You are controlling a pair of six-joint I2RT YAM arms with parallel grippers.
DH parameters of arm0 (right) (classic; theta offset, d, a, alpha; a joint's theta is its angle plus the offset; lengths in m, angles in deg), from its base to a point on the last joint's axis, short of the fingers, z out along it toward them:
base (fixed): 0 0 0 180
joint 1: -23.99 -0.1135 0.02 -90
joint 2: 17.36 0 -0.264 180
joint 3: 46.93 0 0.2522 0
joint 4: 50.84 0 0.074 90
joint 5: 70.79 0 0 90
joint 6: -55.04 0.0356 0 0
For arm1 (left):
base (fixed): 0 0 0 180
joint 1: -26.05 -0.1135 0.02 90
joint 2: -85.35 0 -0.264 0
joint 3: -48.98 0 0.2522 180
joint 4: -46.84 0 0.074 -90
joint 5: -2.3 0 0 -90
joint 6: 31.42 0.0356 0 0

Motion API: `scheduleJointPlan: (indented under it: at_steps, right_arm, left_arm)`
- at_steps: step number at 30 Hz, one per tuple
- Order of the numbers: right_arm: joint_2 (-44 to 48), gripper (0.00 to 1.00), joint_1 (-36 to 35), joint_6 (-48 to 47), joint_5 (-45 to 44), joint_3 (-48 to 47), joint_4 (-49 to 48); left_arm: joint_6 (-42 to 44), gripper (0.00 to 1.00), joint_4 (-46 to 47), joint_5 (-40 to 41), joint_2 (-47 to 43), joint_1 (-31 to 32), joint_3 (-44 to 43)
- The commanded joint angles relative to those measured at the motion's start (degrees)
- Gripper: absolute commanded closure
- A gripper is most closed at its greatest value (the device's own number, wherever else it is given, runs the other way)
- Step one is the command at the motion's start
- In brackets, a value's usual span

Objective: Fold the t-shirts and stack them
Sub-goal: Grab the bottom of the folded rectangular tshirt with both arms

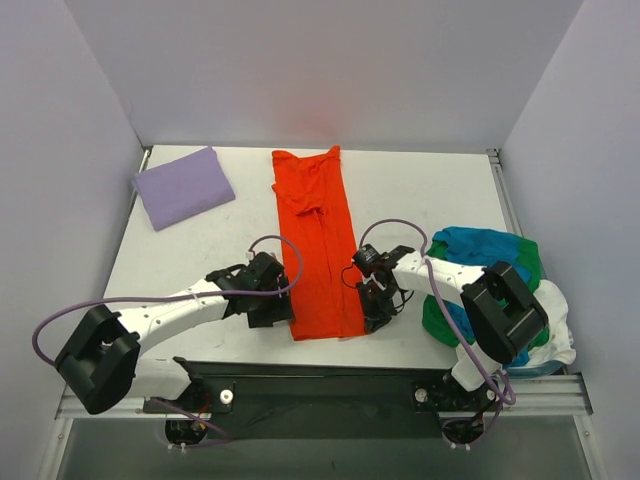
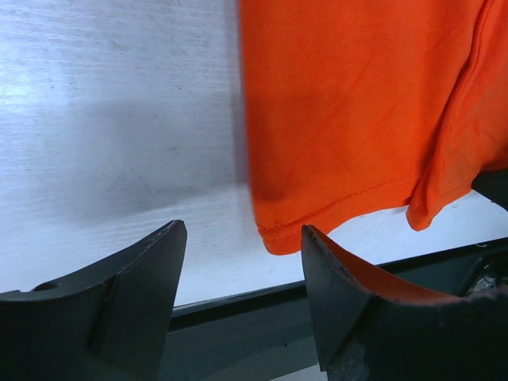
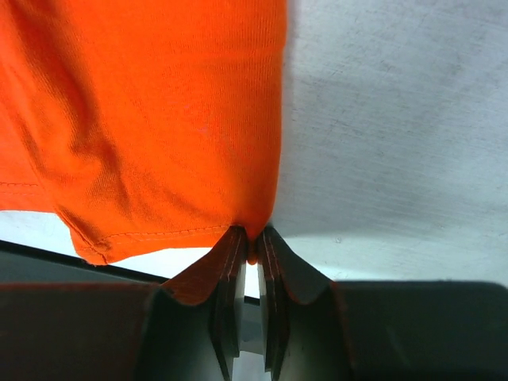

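Observation:
An orange-red t-shirt [image 1: 315, 245] lies folded lengthwise as a long strip down the middle of the table. My left gripper [image 1: 272, 310] is open at the shirt's near left corner [image 2: 278, 234], which lies between and beyond its fingers. My right gripper [image 1: 375, 312] is partly open around the near right corner of the orange-red shirt [image 3: 252, 238]. A folded lavender purple t-shirt [image 1: 183, 186] lies at the far left. Blue [image 1: 478, 245], green [image 1: 437, 318] and white [image 1: 557, 325] shirts lie heaped at the right edge.
White walls enclose the table on three sides. The table's near edge [image 1: 330, 350] runs just below the orange shirt's hem, with the dark frame beyond it.

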State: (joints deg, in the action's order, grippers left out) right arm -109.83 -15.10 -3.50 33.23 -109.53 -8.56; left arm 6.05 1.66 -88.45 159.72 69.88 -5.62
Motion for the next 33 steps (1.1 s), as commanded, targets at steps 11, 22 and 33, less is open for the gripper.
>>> scheduleJointPlan:
  at_steps: [11,22,33]
  right_arm:
    - [-1.84,0.88,-0.20,-0.96,-0.75,-0.91,2.16]
    - [-1.67,0.88,-0.20,-1.32,-0.49,-1.00,2.16]
    - [-1.23,0.88,-0.11,-1.14,-0.57,-0.64,2.16]
  left_arm:
    - [-3.72,0.41,6.20,-5.84,5.08,1.60,1.55]
    - [-5.47,0.62,3.47,-4.61,7.90,3.71,0.94]
    - [-6.00,0.67,4.52,-5.57,8.69,4.24,1.73]
